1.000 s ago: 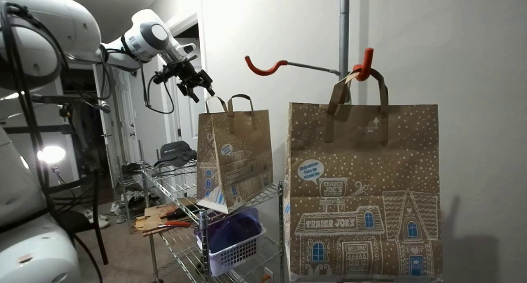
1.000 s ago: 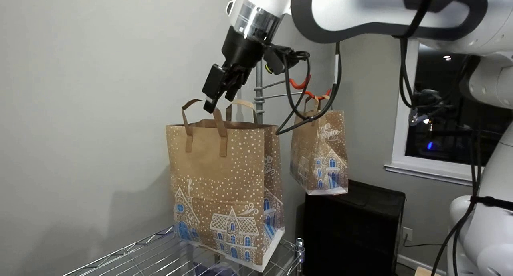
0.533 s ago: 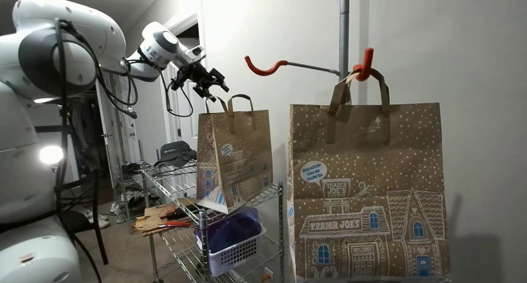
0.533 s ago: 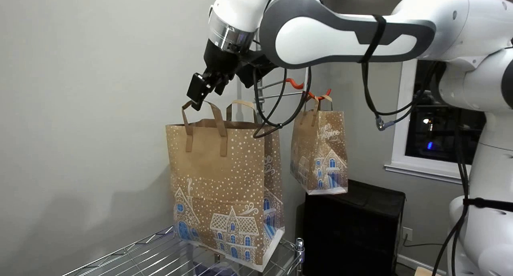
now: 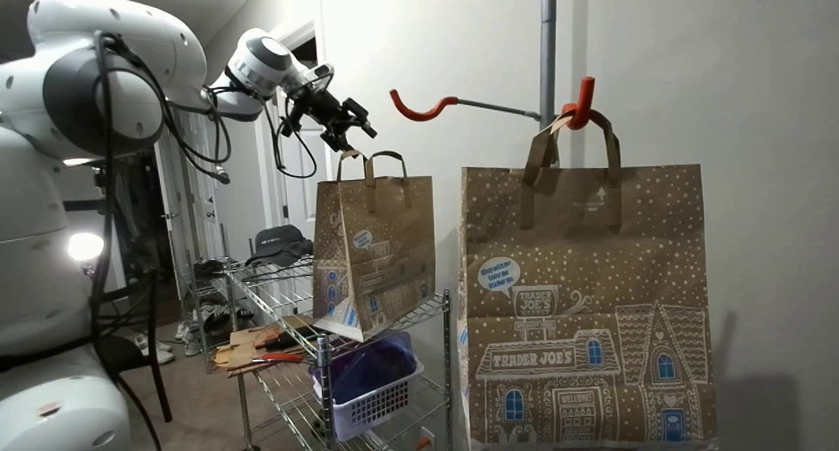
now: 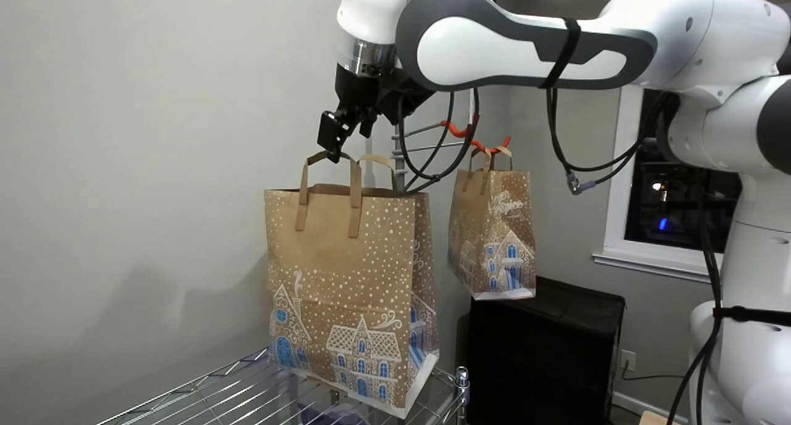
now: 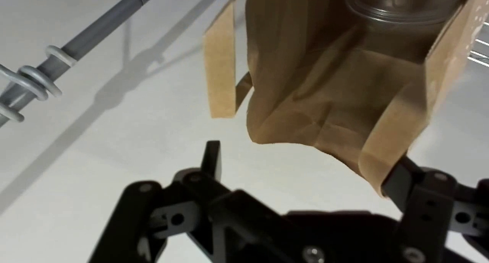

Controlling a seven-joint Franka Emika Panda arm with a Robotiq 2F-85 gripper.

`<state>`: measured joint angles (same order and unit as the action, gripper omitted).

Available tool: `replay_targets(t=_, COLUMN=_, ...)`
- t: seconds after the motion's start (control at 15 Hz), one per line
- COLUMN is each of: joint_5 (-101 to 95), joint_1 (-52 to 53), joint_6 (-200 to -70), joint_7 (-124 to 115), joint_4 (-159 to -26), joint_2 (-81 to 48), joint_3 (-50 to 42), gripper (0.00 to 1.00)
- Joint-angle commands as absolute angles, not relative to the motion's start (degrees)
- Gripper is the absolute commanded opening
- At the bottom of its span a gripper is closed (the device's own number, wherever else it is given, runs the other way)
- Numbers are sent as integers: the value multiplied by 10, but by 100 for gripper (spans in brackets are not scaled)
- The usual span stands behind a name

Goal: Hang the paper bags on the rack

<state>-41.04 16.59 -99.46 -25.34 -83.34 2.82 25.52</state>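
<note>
One brown paper bag (image 5: 377,254) stands upright on the wire cart; in the wrist view its open top shows a clear container (image 7: 401,7) inside. Another paper bag (image 5: 583,294) hangs by its handle from a red hook (image 5: 578,113) of the rack (image 5: 548,44). A second red hook (image 5: 419,115) of the rack bears nothing. My gripper (image 7: 308,166) is open above the standing bag. Its right finger (image 7: 401,182) touches the near handle (image 7: 393,135), which bends around the tip. The left finger (image 7: 211,159) is apart from the bag, as is the far handle (image 7: 221,75).
The wire cart (image 6: 185,391) bears the bag on its top shelf, with a purple-and-white basket (image 5: 377,405) below. A dark cap (image 5: 280,244) lies on shelving behind. A black box (image 6: 544,345) stands beneath the hanging bag. Cables (image 6: 432,165) loop from the wrist.
My gripper has come over to the standing bag, staying open, and one finger has met the near handle. That handle and the bag's top edge have shifted slightly towards the rack.
</note>
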Motion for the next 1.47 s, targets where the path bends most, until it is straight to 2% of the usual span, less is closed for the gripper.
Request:
replay_targets(t=0.0, joint_5=-398, joint_1=170, joint_6=-962, joint_7=-241, joint_4=-822, joint_2=21, joint_3=231, gripper=100)
replay_targets(t=0.47, joint_5=-327, joint_1=165, joint_6=-965, joint_7=-228, joint_4=-831, joint_2=12, joint_3=191, gripper=100)
replay_targets(t=0.53, joint_5=-276, joint_1=164, joint_6=-980, joint_7=-214, joint_4=-829, joint_2=12, joint_3=185, gripper=75)
replay_targets(t=0.67, joint_5=-209, joint_1=163, joint_6=-988, joint_7=-199, joint_4=-823, joint_2=12, joint_3=178, gripper=68)
replay_targets(t=1.27, joint_5=-124, joint_1=162, joint_6=-973, joint_7=-190, joint_4=-790, joint_2=13, joint_3=168, gripper=8)
replay_targets(t=1.4, joint_5=-116, joint_1=163, joint_6=-971, joint_7=-192, joint_4=-791, joint_2=12, joint_3=167, gripper=5)
